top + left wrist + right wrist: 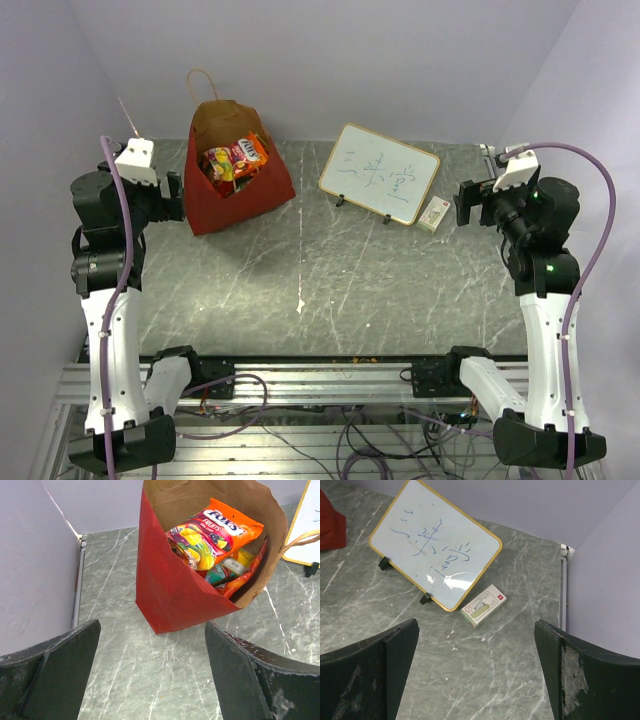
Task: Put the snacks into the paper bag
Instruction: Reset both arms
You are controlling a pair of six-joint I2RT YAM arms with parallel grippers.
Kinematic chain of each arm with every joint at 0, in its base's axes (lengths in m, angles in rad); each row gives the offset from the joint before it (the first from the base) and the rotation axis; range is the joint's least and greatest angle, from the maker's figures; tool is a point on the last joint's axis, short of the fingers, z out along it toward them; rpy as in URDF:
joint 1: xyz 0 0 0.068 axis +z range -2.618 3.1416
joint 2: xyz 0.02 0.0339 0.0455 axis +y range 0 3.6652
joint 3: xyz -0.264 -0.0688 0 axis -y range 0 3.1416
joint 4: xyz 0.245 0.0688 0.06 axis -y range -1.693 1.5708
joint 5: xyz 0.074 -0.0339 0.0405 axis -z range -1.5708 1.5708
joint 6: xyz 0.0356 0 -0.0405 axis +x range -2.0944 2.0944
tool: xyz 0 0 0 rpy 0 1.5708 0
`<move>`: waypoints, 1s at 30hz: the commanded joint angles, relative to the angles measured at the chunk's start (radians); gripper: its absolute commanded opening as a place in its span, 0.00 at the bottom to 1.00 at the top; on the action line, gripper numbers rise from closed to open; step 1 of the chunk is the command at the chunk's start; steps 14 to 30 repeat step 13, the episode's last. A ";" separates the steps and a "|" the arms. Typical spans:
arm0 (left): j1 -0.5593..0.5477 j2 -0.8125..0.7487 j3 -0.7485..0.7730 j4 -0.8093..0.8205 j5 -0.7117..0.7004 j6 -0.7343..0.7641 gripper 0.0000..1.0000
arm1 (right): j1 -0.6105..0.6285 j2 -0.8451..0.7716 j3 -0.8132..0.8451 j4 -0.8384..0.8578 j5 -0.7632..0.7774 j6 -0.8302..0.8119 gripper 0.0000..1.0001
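The red paper bag [240, 195] stands at the back left of the table, brown inside, tan loop handle up. Snack packets [235, 160] lie inside it. In the left wrist view the bag [175, 595] holds an orange Fox's fruits packet [215, 532] on top of smaller red, teal and yellow packs [230, 570]. My left gripper [175, 196] is open and empty, raised just left of the bag; its fingers [60, 665] frame bare table. My right gripper [467, 203] is open and empty, raised at the right side; its fingers [585, 675] show in the right wrist view.
A small whiteboard [380, 172] with blue writing stands on black feet at the back centre-right; it also shows in the right wrist view [435, 545]. A small white box [433, 213] lies beside it, also in the right wrist view [483, 605]. Purple walls enclose the table.
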 commanded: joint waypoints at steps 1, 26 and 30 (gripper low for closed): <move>0.004 -0.012 0.004 0.001 0.010 0.006 0.96 | -0.003 -0.013 -0.006 -0.003 -0.003 -0.010 1.00; 0.005 -0.009 -0.005 0.003 0.012 0.011 0.96 | -0.003 -0.011 -0.007 -0.006 -0.031 -0.018 1.00; 0.005 -0.009 -0.005 0.003 0.012 0.011 0.96 | -0.003 -0.011 -0.007 -0.006 -0.031 -0.018 1.00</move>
